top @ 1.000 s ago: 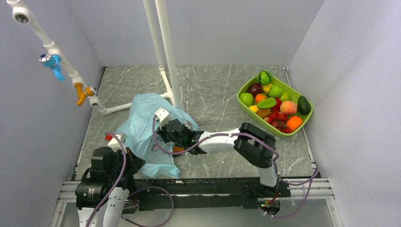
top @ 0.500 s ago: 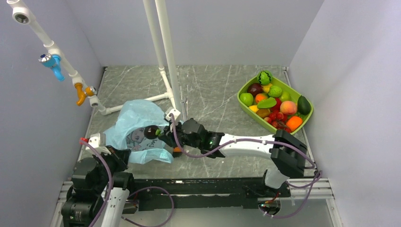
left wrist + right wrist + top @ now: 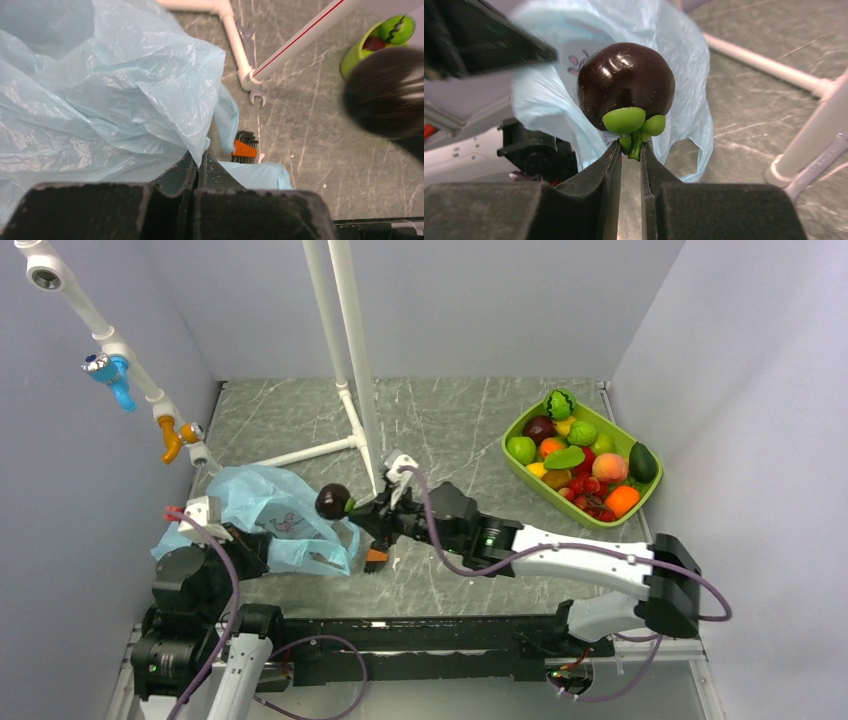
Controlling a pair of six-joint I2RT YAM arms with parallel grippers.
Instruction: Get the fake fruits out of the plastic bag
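Dark-maroon fruit (image 3: 626,82) just beyond right jaws' tips | jaws pinch only its green stem (image 3: 634,145) | carry slowly, no swinging | left jaws pressed together on plastic bag (image 3: 100,90)

Left arm (image 3: 190,585) folded low, jaws shut; right arm (image 3: 580,550) stretched leftward, jaws nearly closed.

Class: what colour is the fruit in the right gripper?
The fruit is dark maroon with green leaves; right wrist view.
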